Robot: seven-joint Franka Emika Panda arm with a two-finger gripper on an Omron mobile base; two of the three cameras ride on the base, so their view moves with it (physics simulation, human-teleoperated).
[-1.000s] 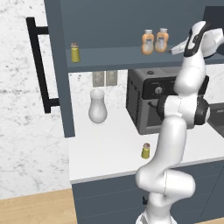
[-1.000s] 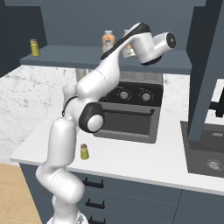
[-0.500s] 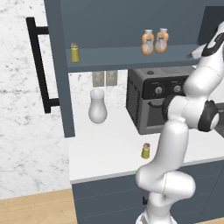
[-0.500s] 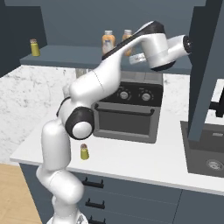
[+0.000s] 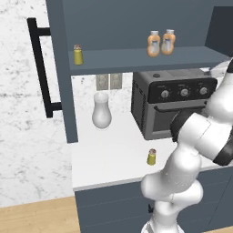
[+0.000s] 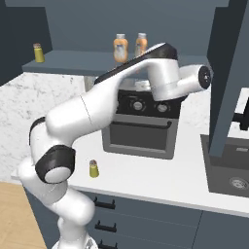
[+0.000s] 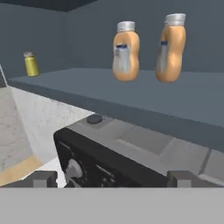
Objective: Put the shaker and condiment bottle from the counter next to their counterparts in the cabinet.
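Both bottles (image 7: 148,50) stand paired on the cabinet shelf (image 7: 144,98); gripper (image 7: 112,179) empty, jaws apart; counter shaker (image 5: 152,157) unplaced.

Two orange grey-capped condiment bottles (image 5: 160,43) stand side by side on the dark cabinet shelf (image 5: 136,60), a yellow-green shaker (image 5: 78,55) well to their left. Below, another shaker (image 5: 152,157) stands on the white counter (image 5: 109,152) before the black toaster oven (image 5: 173,107), a white vase (image 5: 101,111) to its left.

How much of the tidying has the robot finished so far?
Half, it seems. Both orange bottles stand together on the cabinet shelf. The gripper is open and empty. One shaker remains on the counter, away from its twin on the shelf.
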